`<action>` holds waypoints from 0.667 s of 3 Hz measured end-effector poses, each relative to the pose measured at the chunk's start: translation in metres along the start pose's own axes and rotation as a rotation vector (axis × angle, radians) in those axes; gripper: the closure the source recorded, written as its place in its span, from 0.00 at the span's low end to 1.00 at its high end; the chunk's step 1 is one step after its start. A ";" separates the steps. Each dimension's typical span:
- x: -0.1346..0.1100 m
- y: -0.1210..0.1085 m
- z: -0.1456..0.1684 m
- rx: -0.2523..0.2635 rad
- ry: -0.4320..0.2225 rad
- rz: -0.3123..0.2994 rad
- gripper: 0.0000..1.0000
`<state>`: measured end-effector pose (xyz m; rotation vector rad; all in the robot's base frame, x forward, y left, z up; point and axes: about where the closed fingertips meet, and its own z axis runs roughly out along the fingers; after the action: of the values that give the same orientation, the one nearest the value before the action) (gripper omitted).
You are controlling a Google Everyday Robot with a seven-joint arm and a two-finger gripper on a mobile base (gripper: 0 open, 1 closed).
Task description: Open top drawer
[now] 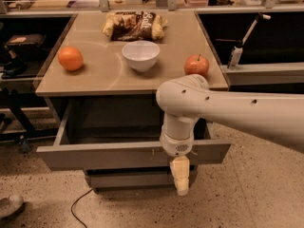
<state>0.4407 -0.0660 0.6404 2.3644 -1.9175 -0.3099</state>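
The top drawer (104,154) of the cabinet is pulled well out; its flat grey-taupe front faces me and its shallow box interior shows dark behind it. My white arm reaches in from the right and bends down in front of the drawer. My gripper (181,185) hangs pointing down just in front of the drawer front, right of its middle, below its lower edge. Only its cream-coloured fingers (180,174) show.
On the cabinet top (104,77) stand an orange (70,58), a white bowl (140,55), an apple (196,65) and a chip bag (135,25). A lower drawer (128,178) sits beneath. A cable (78,205) lies on the speckled floor. Dark shelving flanks both sides.
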 end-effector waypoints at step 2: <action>0.037 0.064 -0.012 -0.087 0.034 -0.002 0.00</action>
<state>0.3894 -0.1163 0.6605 2.3020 -1.8471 -0.3433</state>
